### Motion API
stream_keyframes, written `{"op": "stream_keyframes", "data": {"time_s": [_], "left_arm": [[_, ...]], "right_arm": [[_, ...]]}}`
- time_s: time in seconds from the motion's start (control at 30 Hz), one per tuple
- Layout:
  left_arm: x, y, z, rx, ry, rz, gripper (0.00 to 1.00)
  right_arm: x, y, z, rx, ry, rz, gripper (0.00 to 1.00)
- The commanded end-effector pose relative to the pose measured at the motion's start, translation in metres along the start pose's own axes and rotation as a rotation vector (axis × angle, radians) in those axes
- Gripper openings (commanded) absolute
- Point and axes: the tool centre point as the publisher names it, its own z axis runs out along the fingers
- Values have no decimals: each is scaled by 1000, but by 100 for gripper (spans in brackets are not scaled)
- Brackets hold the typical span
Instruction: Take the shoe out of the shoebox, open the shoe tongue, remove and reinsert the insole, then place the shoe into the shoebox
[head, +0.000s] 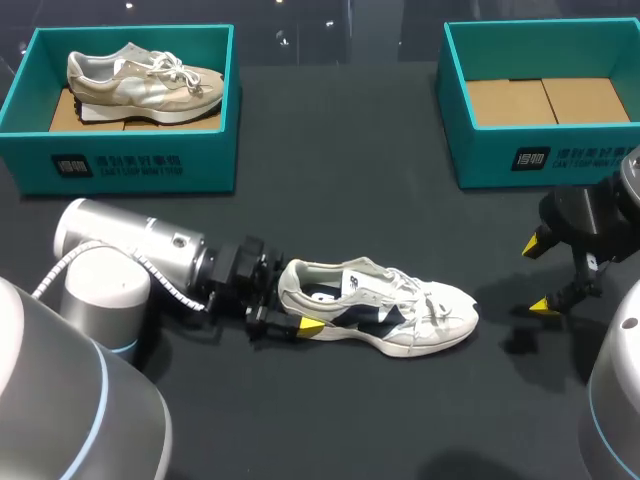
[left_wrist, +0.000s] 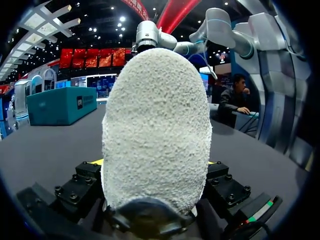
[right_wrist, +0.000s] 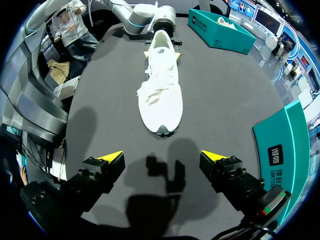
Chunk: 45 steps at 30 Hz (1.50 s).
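Note:
A white shoe (head: 380, 310) with dark side panels lies on its sole on the black table, toe pointing right. My left gripper (head: 298, 306) is at its heel, open, one yellow tip showing at the near side. In the left wrist view the white heel (left_wrist: 155, 130) stands between the fingers of my left gripper (left_wrist: 155, 162) and fills most of the gap; contact is not visible. My right gripper (head: 540, 275) hangs open over the table to the right of the toe, holding nothing. From the right wrist, the shoe (right_wrist: 160, 95) lies ahead of my right gripper (right_wrist: 161, 157), toe nearest.
A teal shoebox (head: 130, 160) at the back left holds a beige shoe (head: 140, 80). Another teal shoebox (head: 540, 160) at the back right shows only its cardboard floor; its wall (right_wrist: 280, 150) is beside my right gripper.

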Motion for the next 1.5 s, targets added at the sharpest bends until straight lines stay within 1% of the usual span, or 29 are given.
{"op": "stream_keyframes", "data": {"time_s": [0.03, 0.33, 1.27, 1.33, 1.37, 1.5], "left_arm": [[8, 0, 2, -13, -46, -10, 0], [16, 2, 3, -29, -72, -18, 0], [13, 3, 5, -30, -75, -13, 0], [13, 3, 5, -30, -75, -13, 0], [13, 3, 5, -30, -75, -13, 0], [13, 3, 5, -30, -75, -13, 0]], "right_arm": [[1, 0, 0, 1, -2, 0, 100], [1, 0, 0, 1, -2, 0, 100], [1, 0, 0, 1, -2, 0, 100], [-8, 9, -6, 20, 20, 59, 100], [-12, 14, -9, 16, 37, 100, 100], [-24, 34, -22, 29, 68, 302, 100]]}}
